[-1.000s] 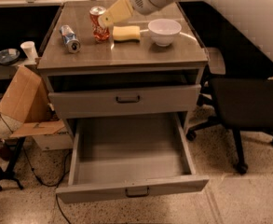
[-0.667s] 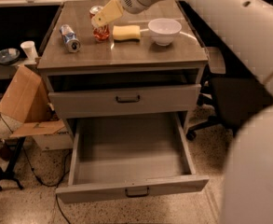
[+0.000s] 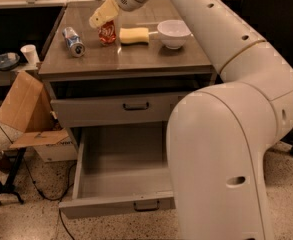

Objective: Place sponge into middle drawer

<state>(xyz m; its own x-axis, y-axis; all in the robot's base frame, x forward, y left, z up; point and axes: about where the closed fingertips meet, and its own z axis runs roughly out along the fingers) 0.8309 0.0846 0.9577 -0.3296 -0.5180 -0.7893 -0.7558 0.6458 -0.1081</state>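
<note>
The pale yellow sponge lies flat on the cabinet top, between a red can and a white bowl. My gripper hangs over the back left of the top, just above the red can and left of the sponge, apart from it. The middle drawer is pulled out low at the front, with nothing showing inside; its dark bar handle is on the front. The upper grey drawer is closed. My arm hides the drawer's right side.
A silver can lies on its side at the left of the top. A cardboard box and a black stand sit on the floor to the left. A paper cup and dishes stand on a low shelf.
My gripper has moved left, from over the sponge to above the red can. The arm now fills the right of the view. The sponge has not moved.
</note>
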